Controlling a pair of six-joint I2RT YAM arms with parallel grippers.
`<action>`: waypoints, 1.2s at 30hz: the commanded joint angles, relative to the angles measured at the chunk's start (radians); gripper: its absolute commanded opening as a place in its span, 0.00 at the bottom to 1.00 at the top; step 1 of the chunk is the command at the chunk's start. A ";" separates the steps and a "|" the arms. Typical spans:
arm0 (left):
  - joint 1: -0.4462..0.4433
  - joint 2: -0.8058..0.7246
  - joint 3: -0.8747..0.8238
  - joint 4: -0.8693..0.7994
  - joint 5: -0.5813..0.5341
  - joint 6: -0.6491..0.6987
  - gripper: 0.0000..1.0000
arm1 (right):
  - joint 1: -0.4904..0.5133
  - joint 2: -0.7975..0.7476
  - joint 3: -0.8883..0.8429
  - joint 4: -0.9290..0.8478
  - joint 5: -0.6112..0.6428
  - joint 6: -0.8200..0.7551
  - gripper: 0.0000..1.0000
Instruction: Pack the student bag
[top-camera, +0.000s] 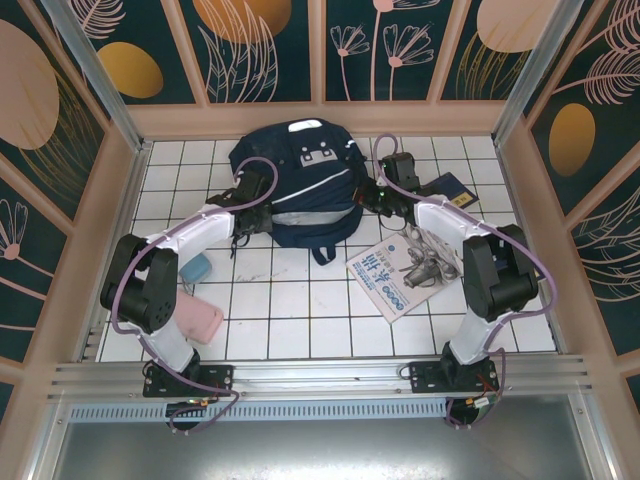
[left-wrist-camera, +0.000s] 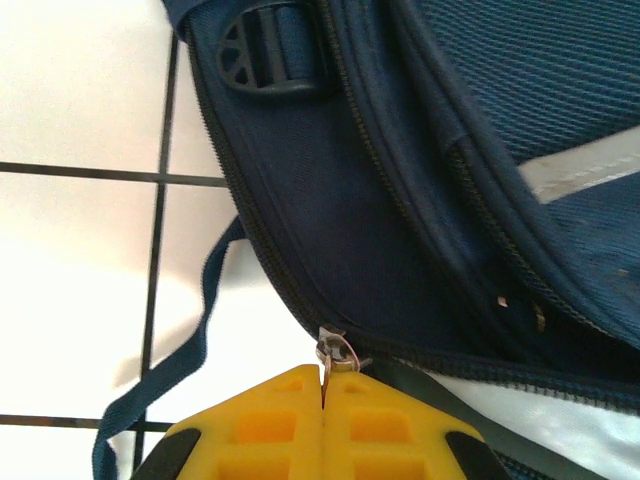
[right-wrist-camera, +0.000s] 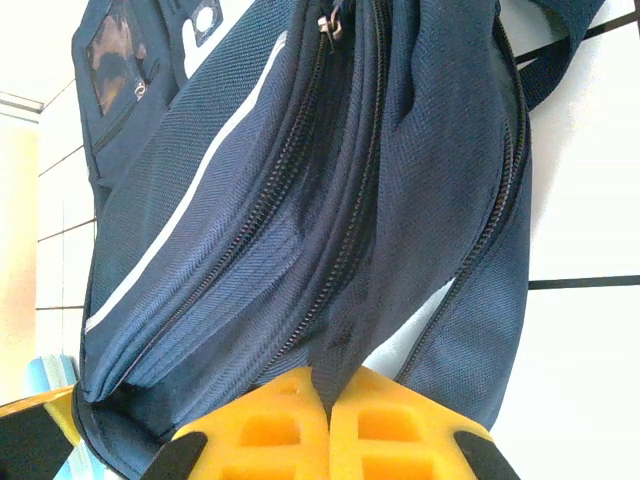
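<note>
Zip pull (left-wrist-camera: 336, 350): nipped in your closed left pincer (left-wrist-camera: 323, 378); drag it along the teeth, never upward.
Student bag (top-camera: 296, 185): upper centre of frame, on counter (top-camera: 290, 310), between your arms.
Right pincer (right-wrist-camera: 328, 385): clamped shut on bag fabric; hold that side taut.

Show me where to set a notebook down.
Freest: bare tiles between the bag, pink case and booklet, down to the front rail. Also the far-left corner. Crowded: the right side, with booklet, small book and arm.
</note>
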 joint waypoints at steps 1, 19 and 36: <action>0.084 0.029 0.022 -0.046 -0.212 -0.053 0.00 | -0.063 -0.101 -0.035 0.027 0.142 -0.017 0.00; 0.144 0.041 0.054 0.067 -0.044 0.005 0.01 | -0.095 -0.117 -0.078 0.067 -0.047 -0.067 0.46; 0.109 -0.249 -0.061 0.163 0.230 -0.089 0.73 | -0.132 -0.241 -0.276 -0.181 0.298 -0.049 0.72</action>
